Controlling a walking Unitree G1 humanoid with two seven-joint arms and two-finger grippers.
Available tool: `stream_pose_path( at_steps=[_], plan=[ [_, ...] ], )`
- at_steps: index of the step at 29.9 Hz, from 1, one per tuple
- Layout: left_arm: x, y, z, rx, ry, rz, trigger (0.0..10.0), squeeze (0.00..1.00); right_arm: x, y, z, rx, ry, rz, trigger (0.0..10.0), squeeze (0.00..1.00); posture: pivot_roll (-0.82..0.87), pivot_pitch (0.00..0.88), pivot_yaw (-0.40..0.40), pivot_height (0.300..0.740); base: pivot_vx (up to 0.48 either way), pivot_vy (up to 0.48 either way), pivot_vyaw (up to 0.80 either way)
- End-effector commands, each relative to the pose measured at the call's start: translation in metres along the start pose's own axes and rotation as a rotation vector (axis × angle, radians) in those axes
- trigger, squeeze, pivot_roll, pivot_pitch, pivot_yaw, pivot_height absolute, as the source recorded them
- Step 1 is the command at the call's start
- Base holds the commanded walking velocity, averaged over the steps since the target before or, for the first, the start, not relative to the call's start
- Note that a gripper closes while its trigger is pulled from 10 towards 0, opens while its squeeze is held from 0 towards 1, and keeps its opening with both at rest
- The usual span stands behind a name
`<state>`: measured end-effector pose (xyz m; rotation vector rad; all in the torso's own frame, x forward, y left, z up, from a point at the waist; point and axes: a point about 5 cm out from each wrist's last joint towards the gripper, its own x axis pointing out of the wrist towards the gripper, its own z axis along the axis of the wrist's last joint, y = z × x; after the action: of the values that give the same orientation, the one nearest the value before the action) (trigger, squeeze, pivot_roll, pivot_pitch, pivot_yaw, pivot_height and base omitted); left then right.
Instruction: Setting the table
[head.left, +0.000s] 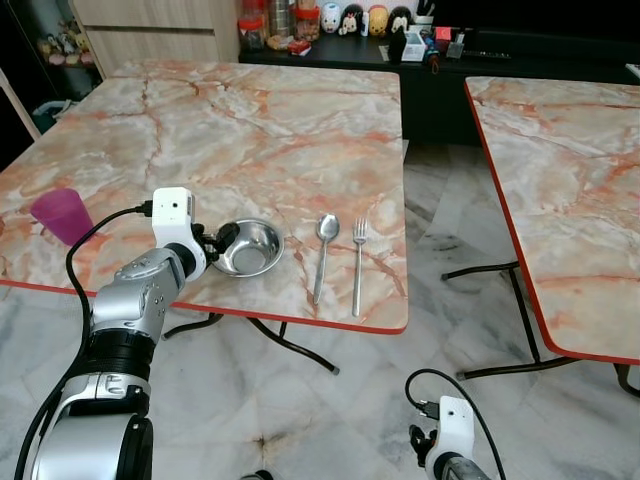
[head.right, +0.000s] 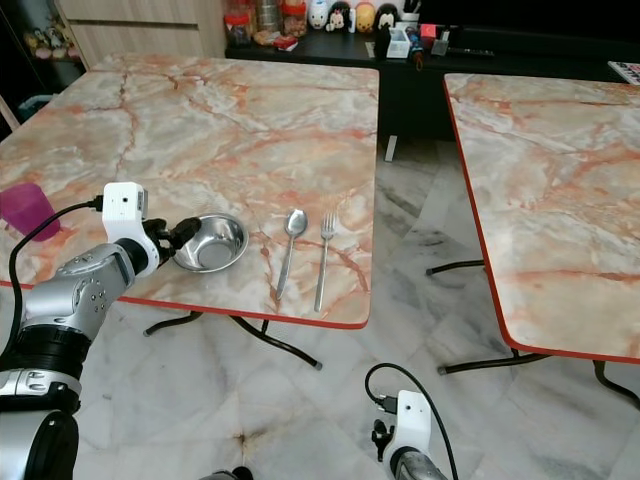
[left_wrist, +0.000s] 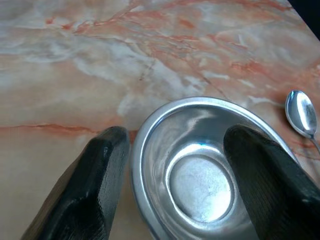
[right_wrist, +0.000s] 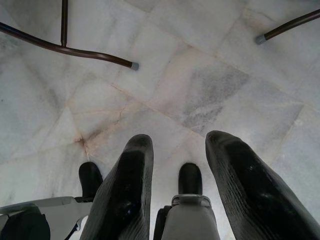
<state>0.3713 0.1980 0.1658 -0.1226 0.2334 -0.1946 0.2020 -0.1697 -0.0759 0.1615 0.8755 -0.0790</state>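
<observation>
Left gripper (head.left: 222, 240) has its jaws released, straddling the bowl (head.left: 252, 247) rim at the bench's (head.left: 250, 120) near edge, spoon (head.left: 324, 252) to its right. Clench gently so it won't skid. Right gripper (right_wrist: 175, 165) idles, jaws apart.

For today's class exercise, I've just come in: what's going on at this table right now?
The robot is setting a marble-patterned table. Its left tool is at the steel bowl near the table's front edge, fingers open with one inside the bowl and one outside its rim. To the right of the bowl lie a spoon and a fork, side by side. A purple cup stands to the left. The right tool hangs idle and open over the floor.
</observation>
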Motion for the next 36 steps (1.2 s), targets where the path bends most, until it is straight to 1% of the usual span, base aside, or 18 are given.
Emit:
stream_pose_path(
  at_steps=[1, 4, 6, 9, 10, 17, 22, 25, 26, 30, 31, 32, 33, 34, 36],
  plan=[
    [0.000, 0.002, 0.004, 0.025, 0.003, 0.010, 10.0, 0.00, -0.001, 0.000, -0.005, 0.019, 0.014, -0.008, 10.0, 0.00, 0.10, 0.080, 0.026, 0.740, 0.000, 0.000, 0.00],
    [0.000, 0.002, 0.003, 0.022, 0.005, 0.019, 10.0, 0.00, -0.001, 0.000, -0.005, 0.023, 0.014, -0.008, 10.0, 0.00, 0.10, 0.087, 0.027, 0.740, 0.000, 0.000, 0.00],
    [0.001, 0.006, 0.000, 0.028, 0.022, 0.041, 10.0, 0.00, -0.001, 0.000, -0.005, 0.024, 0.015, -0.008, 10.0, 0.00, 0.10, 0.091, 0.027, 0.740, 0.000, 0.000, 0.00],
    [0.001, 0.010, -0.008, 0.003, 0.053, 0.058, 10.0, 0.00, -0.001, -0.001, -0.006, 0.030, 0.015, -0.008, 10.0, 0.00, 0.09, 0.098, 0.025, 0.740, 0.000, 0.000, 0.00],
    [0.001, 0.009, -0.012, -0.008, 0.066, 0.053, 10.0, 0.00, -0.001, -0.001, -0.006, 0.035, 0.014, -0.010, 10.0, 0.00, 0.09, 0.099, 0.026, 0.740, 0.000, 0.000, 0.00],
    [0.003, 0.007, -0.015, -0.022, 0.080, 0.050, 10.0, 0.00, -0.002, -0.004, -0.008, 0.040, 0.019, -0.018, 10.0, 0.00, 0.08, 0.114, 0.024, 0.740, 0.000, 0.000, 0.00],
    [0.006, 0.008, -0.021, -0.082, 0.102, 0.065, 10.0, 0.00, -0.002, -0.004, -0.009, 0.043, 0.021, -0.017, 10.0, 0.00, 0.07, 0.118, 0.024, 0.740, 0.000, 0.000, 0.00],
    [0.007, 0.008, -0.023, -0.090, 0.107, 0.067, 10.0, 0.00, -0.002, -0.005, -0.009, 0.045, 0.021, -0.017, 10.0, 0.00, 0.07, 0.120, 0.024, 0.740, 0.000, 0.000, 0.00],
    [0.008, 0.006, -0.023, -0.106, 0.105, 0.064, 10.0, 0.00, -0.002, -0.005, -0.009, 0.045, 0.021, -0.018, 10.0, 0.00, 0.07, 0.120, 0.022, 0.740, 0.000, 0.000, 0.00],
    [0.009, 0.005, -0.023, -0.114, 0.101, 0.060, 10.0, 0.00, -0.002, -0.006, -0.009, 0.046, 0.020, -0.021, 10.0, 0.00, 0.06, 0.122, 0.022, 0.740, 0.000, 0.000, 0.00],
    [0.009, 0.005, -0.022, -0.118, 0.099, 0.057, 5.4, 0.00, -0.003, -0.006, -0.009, 0.046, 0.020, -0.021, 10.0, 0.00, 0.06, 0.122, 0.022, 0.740, 0.000, 0.000, 0.00],
    [0.009, 0.006, -0.022, -0.123, 0.097, 0.057, 5.4, 0.00, -0.003, -0.006, -0.009, 0.045, 0.020, -0.021, 10.0, 0.00, 0.06, 0.122, 0.021, 0.740, 0.000, 0.000, 0.00],
    [0.009, 0.007, -0.022, -0.129, 0.096, 0.063, 3.5, 0.00, -0.003, -0.006, -0.009, 0.044, 0.020, -0.020, 10.0, 0.00, 0.06, 0.122, 0.021, 0.740, 0.000, 0.000, 0.00],
    [0.007, 0.011, -0.021, -0.126, 0.097, 0.073, 0.0, 0.00, -0.003, -0.007, -0.009, 0.044, 0.020, -0.021, 10.0, 0.00, 0.06, 0.121, 0.021, 0.740, 0.000, 0.000, 0.00],
    [0.006, 0.014, -0.020, -0.130, 0.093, 0.086, 0.0, 0.00, -0.003, -0.008, -0.009, 0.044, 0.020, -0.022, 10.0, 0.00, 0.06, 0.119, 0.020, 0.740, 0.000, 0.000, 0.00]
  ],
)
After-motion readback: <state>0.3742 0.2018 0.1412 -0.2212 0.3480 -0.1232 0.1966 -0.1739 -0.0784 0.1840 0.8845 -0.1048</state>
